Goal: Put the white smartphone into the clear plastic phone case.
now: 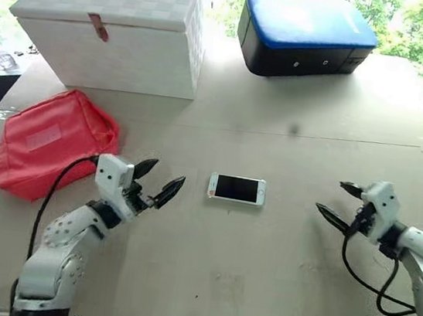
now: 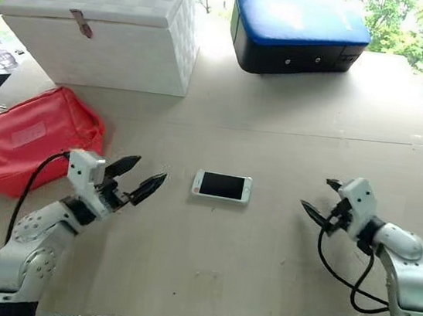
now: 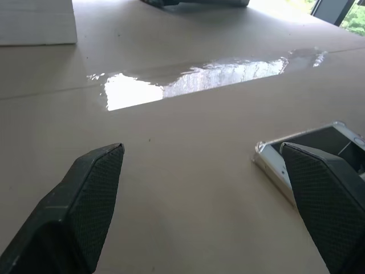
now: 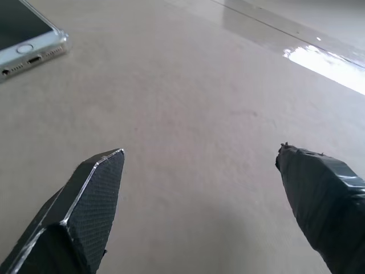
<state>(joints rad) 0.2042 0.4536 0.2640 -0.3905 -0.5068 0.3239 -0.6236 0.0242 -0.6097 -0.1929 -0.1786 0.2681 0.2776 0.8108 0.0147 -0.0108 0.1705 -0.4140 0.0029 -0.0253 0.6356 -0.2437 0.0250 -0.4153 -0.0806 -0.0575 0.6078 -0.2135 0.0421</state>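
Big tan table (image 1: 274, 275) by sunny windows, so that's my workspace. The white smartphone (image 1: 236, 189) lies flat, screen up, mid-table between my hands; a clear rim hugs its edge, so I reckon it's already seated in the clear plastic phone case (image 4: 57, 43). My left gripper (image 1: 157, 182) and right gripper (image 1: 340, 201) are both spread wide, holding nothing. Looks basically done.

Silver arms (image 1: 60, 243) (black cables, fingers)

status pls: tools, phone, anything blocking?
Left tool and right tool open, empty, flanking the white smartphone. Phone flat on table, screen up; clear rim visible around it. Nothing blocking.
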